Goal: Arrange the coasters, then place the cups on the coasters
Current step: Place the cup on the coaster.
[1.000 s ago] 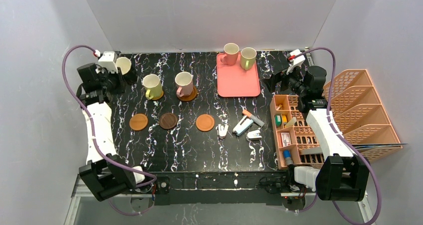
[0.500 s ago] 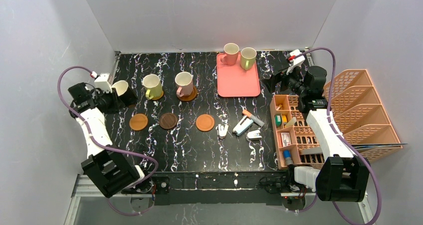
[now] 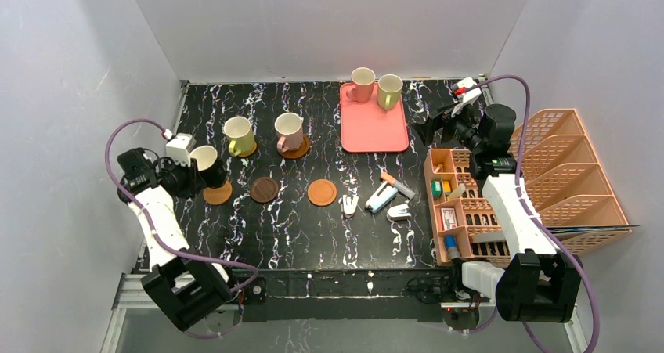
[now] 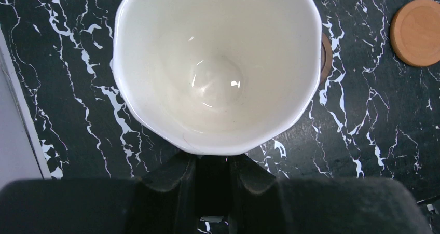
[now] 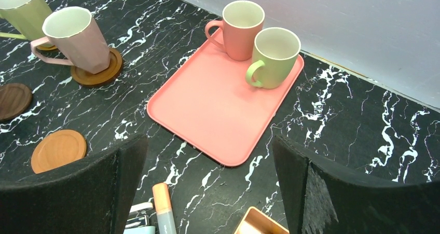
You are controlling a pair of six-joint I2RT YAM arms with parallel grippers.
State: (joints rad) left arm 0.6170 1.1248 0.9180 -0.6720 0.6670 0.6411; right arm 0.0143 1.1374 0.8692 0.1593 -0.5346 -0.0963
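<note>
Your left gripper (image 4: 211,178) is clenched on the handle of the dark brown mug (image 3: 205,163). The mug's cream inside faces up, and it sits over the far edge of the leftmost orange coaster (image 3: 219,195); you cannot tell whether they touch. Your right gripper (image 5: 210,156) hangs released, jaws wide, near the pink tray (image 3: 374,130), where a pink mug (image 3: 362,84) and a green mug (image 3: 389,91) stand.

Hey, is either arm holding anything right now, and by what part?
The left gripper is shut on the dark brown mug, apparently by its handle. The right gripper is open and holds nothing.
</note>
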